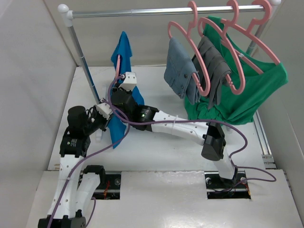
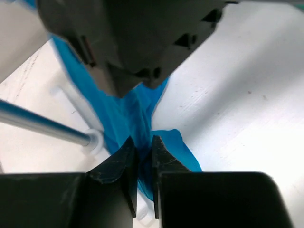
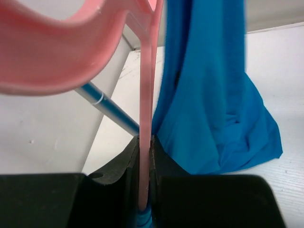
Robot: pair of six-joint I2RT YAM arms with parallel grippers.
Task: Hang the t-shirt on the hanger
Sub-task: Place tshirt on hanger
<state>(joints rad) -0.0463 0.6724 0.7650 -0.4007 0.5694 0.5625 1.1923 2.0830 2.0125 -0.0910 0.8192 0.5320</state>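
Note:
The blue t-shirt hangs draped on the salmon-pink hanger in front of the rack's left post, its lower part trailing onto the table. My right gripper is shut on the hanger; in the right wrist view the thin pink bar runs straight down between the jaws, with the t-shirt just to its right. My left gripper sits lower and is shut on a fold of the t-shirt, the fabric pinched between its fingertips.
The rack's left post stands close beside both grippers, and its foot is near the left fingers. The top rail carries pink hangers with two grey garments and a green shirt. A white wall closes the left side.

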